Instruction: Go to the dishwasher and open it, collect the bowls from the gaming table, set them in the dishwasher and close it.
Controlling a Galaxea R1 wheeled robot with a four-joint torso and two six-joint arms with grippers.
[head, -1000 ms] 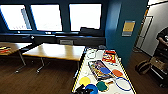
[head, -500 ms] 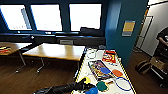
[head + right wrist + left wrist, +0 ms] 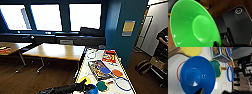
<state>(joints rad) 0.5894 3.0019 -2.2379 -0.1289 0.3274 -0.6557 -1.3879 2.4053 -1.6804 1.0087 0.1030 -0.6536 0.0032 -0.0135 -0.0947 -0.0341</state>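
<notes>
The gaming table [image 3: 85,74] with its white top and yellow-black edge runs away from me at the lower right. A blue bowl [image 3: 92,89] sits on its near end, over a red ring [image 3: 178,70] drawn on the top. My left gripper [image 3: 83,87] reaches in from the lower left and is at that bowl; the left wrist view looks down into the blue bowl [image 3: 198,75] with the gripper [image 3: 199,91] at its rim. In the right wrist view a green bowl [image 3: 193,27] hangs above wooden floor, my right gripper [image 3: 217,44] shut on its rim.
On the table lie a yellow paddle [image 3: 85,80], a green paddle [image 3: 102,86], a blue-rimmed hoop racket [image 3: 122,83], flat game boxes [image 3: 100,68] and a red box [image 3: 109,56]. Wooden-topped tables [image 3: 57,51] stand to the left. A person [image 3: 163,37] is at the right edge.
My left arm has come into the head view from the lower left and reached across to the blue bowl. The camera has not shifted.
</notes>
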